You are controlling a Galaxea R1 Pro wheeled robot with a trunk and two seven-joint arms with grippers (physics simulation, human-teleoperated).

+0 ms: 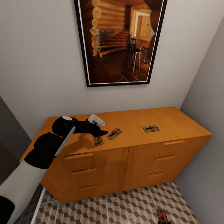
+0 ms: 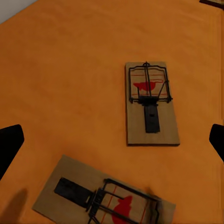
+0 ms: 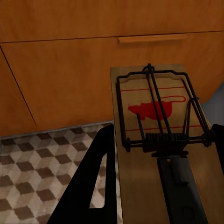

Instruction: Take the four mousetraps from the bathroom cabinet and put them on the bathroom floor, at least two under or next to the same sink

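My right tool (image 3: 158, 196) is mostly cut off at the frame's bottom, clamped on a mousetrap (image 3: 156, 140) above the tiled floor (image 3: 42, 163). My left tool (image 1: 102, 133), spread apart, hovers at the cabinet (image 1: 140, 161) top's center-left, over two mousetraps (image 2: 150, 103); a third (image 1: 151, 128) lies right.

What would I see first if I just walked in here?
You'd first spot the big orange-brown cabinet against the wall, under a framed picture of a log house. Three mousetraps lie on its top, with the left end effector hovering open over the leftmost one. A fourth mousetrap is in the right end effector, low near the tiled floor.
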